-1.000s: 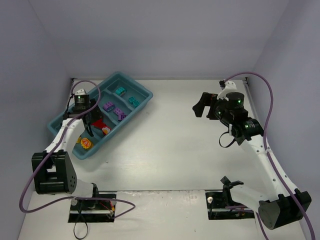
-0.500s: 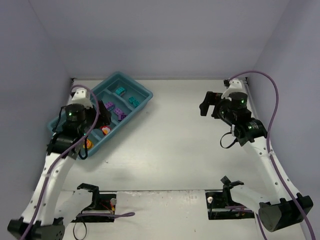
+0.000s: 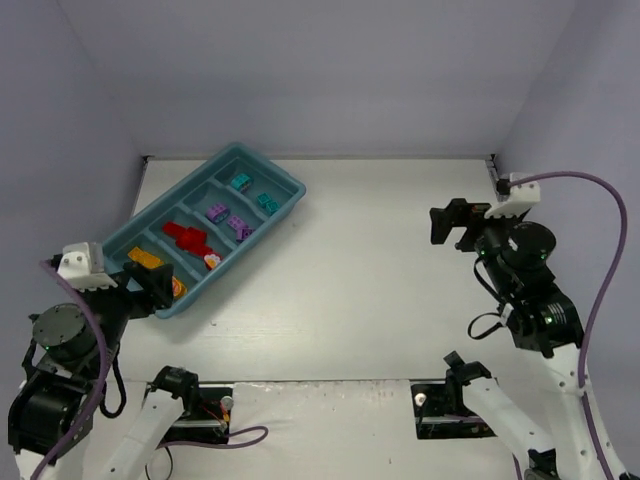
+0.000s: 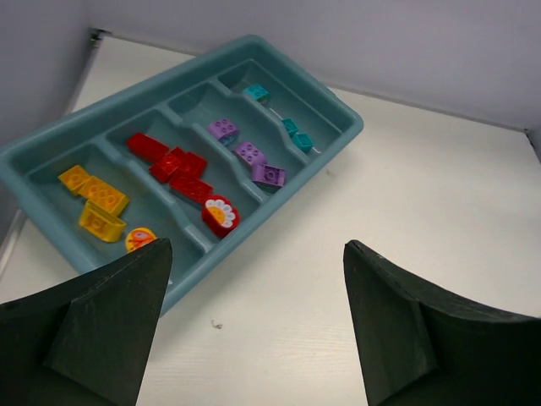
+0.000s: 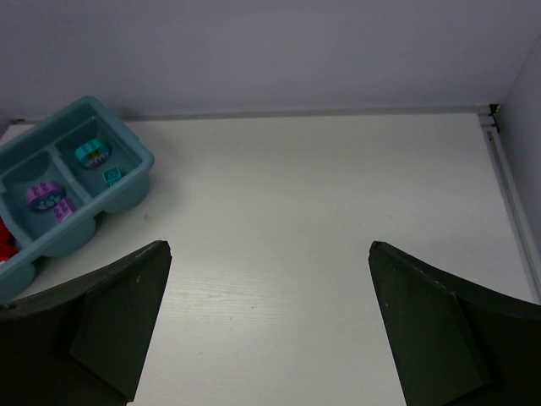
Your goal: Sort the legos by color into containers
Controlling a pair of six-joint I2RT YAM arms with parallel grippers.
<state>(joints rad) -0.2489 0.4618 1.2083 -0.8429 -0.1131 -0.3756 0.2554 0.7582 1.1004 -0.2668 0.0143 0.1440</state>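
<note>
left hand [image 4: 255, 250]: standing wide, holding nothing, hovering above the bench [image 4: 423, 254] near the tray's near end
right hand [image 5: 269, 247]: gaping wide, gripping nothing, hanging above the bench, well apart from the tray
tray [image 4: 353, 127]: lying at the bench's far left, long axis running diagonally from near-left to far-right in the top view
yellow bricks [image 4: 95, 201]: sitting in the near-left end compartment, beside a round orange piece [image 4: 139, 239]
red bricks [image 4: 173, 163]: lying in the next compartment, a round flower piece [image 4: 220, 214] resting at its near end
purple bricks [image 4: 250, 153]: three sitting in the third compartment, studs pointing up
teal bricks [image 4: 303, 141]: lying in the far-right end compartment
</note>
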